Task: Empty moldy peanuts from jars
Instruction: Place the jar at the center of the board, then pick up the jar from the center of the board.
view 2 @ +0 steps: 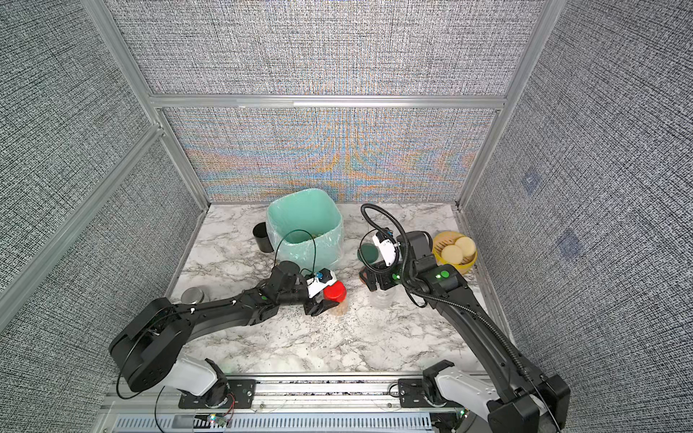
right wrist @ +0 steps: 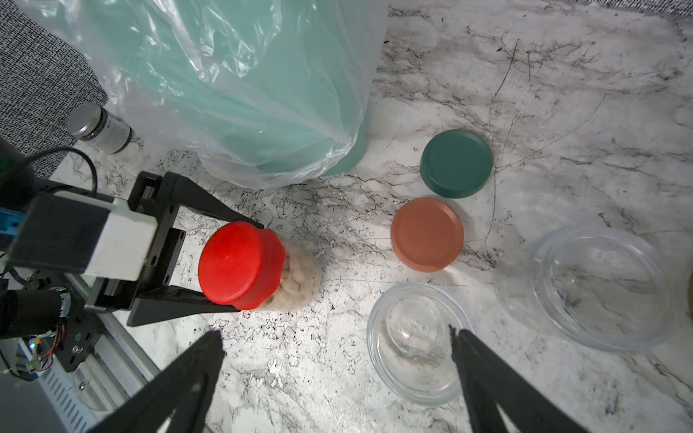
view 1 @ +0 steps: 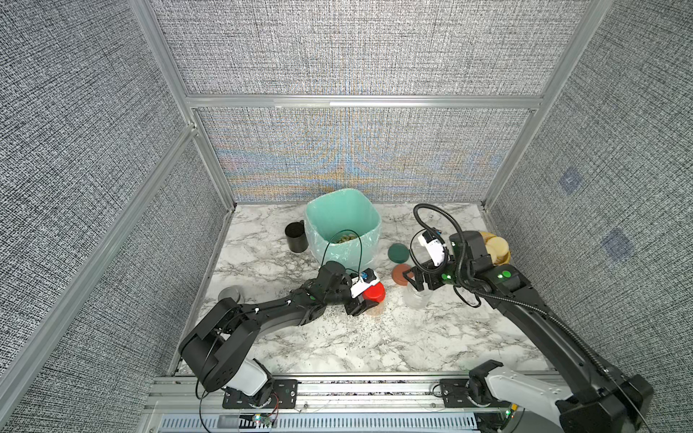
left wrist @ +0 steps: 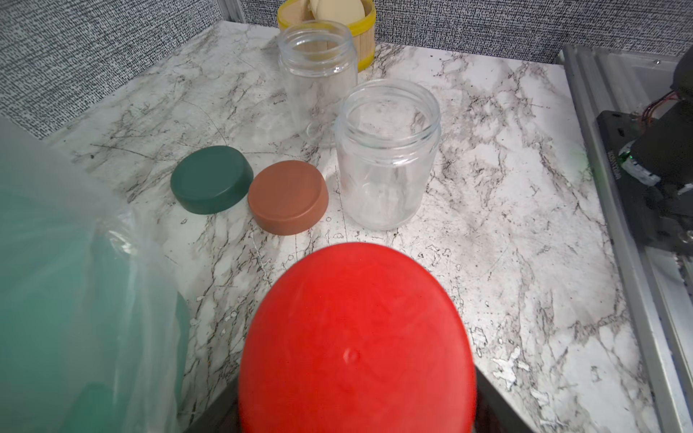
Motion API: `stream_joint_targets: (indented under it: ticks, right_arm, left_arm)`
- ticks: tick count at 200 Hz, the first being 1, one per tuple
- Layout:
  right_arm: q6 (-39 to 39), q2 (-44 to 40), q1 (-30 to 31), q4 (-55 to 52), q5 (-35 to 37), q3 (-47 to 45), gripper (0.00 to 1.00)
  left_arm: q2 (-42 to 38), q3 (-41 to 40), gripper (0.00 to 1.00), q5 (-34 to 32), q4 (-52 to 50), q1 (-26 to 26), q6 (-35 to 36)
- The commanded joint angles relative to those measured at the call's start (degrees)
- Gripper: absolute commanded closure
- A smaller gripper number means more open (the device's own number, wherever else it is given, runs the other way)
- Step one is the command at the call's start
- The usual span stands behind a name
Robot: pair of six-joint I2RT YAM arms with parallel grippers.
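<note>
Where left gripper (right wrist: pixel 247 267) straddles, jar (right wrist: pixel 298 279) stands.

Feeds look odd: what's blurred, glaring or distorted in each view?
In both top views: rainbow moiré across the back wall; left wrist: the red lid looms close and soft; right wrist: bright glare on the table.

red-lidded jar (right wrist: pixel 240 262): upright, capped, peanuts (right wrist: pixel 298 279) inside | two clear jars (left wrist: pixel 388 157): upright, lidless, empty, close together
</note>
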Motion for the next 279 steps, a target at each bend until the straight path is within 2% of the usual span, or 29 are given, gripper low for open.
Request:
stream_joint_targets:
  ticks: [1,25,54,123,196,243,279]
  right_arm:
    - [0.9,0.6,0.5,0.5,0.2,-0.2,0.02]
    - [1.5,1.0,1.6,0.8,0.9,-0.7,0.02]
    - [2.0,1.2,2.5,0.7,0.9,-0.6,0.02]
    - [4.7,6.8,10.3,-0.7,6.3,2.5,0.02]
    - [9.2,17.2,20.6,-4.3,16.1,7.5,0.02]
    - [10.6,21.1,23.9,-3.4,18.2,8.6,0.02]
    - [11.9,23.3,24.0,-3.8,20.7,9.5,0.04]
  left_arm:
    - [0.5,0.5,0.02,0.3,2.3,-0.2,-0.8]
    - [1.2,-1.0,0.0,0.0,8.2,-0.3,-4.0]
    - [1.6,-1.6,0.0,0.0,9.7,-0.3,-4.5]
    - [-7.5,-11.9,0.0,-2.2,13.2,-0.3,-6.4]
    - [-19.3,-23.8,0.0,-10.9,16.1,-0.3,-9.3]
    - [-25.2,-27.3,0.0,-19.5,16.1,-0.3,-11.3]
    - [-26.4,-26.8,0.0,-22.6,14.4,-0.3,-14.6]
